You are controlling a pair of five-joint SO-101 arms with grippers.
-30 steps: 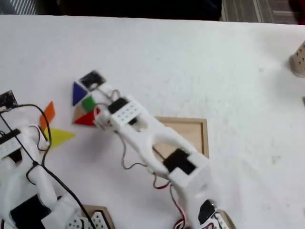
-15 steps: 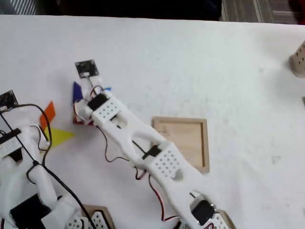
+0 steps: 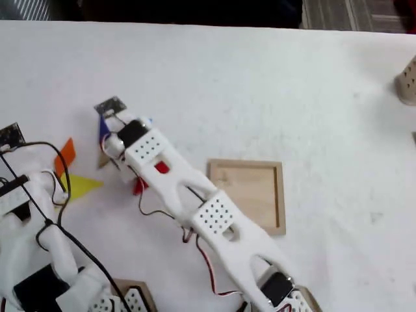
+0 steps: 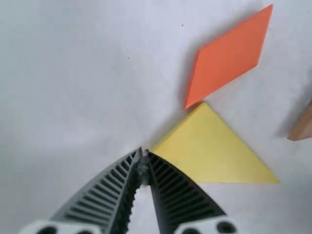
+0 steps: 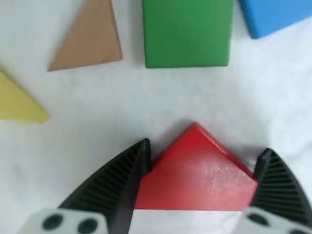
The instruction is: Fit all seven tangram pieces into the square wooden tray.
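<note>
- Setting: a robotics lab bench or test station.
- Evidence: left arm (image 3: 36,260) and right arm (image 3: 195,195), both with white plastic shells, stand at the near edge of the tabletop (image 3: 292,84).
- Evidence: loose wires (image 3: 78,249) and a bare circuit board (image 3: 9,135) are left uncovered.
- Beyond the far edge: dark floor (image 3: 195,10).

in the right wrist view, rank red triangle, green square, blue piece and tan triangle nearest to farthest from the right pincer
1. red triangle, between the fingers of the right pincer.
2. green square, straight ahead, past the red triangle's tip.
3. tan triangle and blue piece, one on each side of the green square; too close to call.
</note>
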